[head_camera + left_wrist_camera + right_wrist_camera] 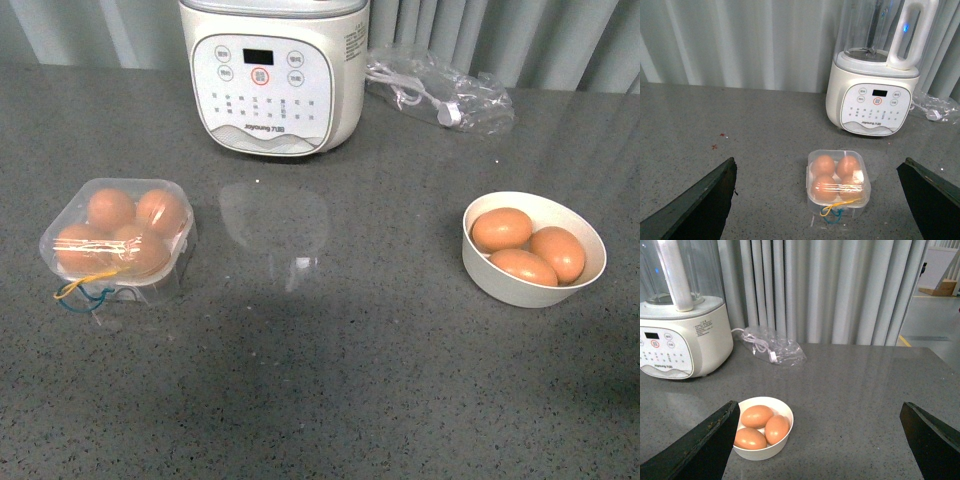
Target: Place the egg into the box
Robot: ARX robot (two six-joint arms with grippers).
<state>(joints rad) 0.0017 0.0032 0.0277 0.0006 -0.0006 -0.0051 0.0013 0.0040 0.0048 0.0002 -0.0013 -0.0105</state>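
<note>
The clear plastic box (pixel 150 287) sits on the grey table at the left, yellow and blue strings (pixel 85 290) at its near edge. Several orange-brown eggs (pixel 110 208) fill its slots, and the lid looks down over them. It also shows in the left wrist view (pixel 860 200), between and beyond my left gripper's (pixel 819 160) open, empty fingers. Three more eggs (pixel 501 229) lie in the round white bowl (pixel 530 295) at the right. My right gripper (pixel 820 403) is open and empty, held above the table, with the bowl (pixel 760 452) by one finger. Neither gripper shows in the front view.
A white blender (pixel 270 80) stands at the back centre of the table. A clear plastic bag with a white cable (pixel 440 90) lies to its right. A grey curtain hangs behind the table.
</note>
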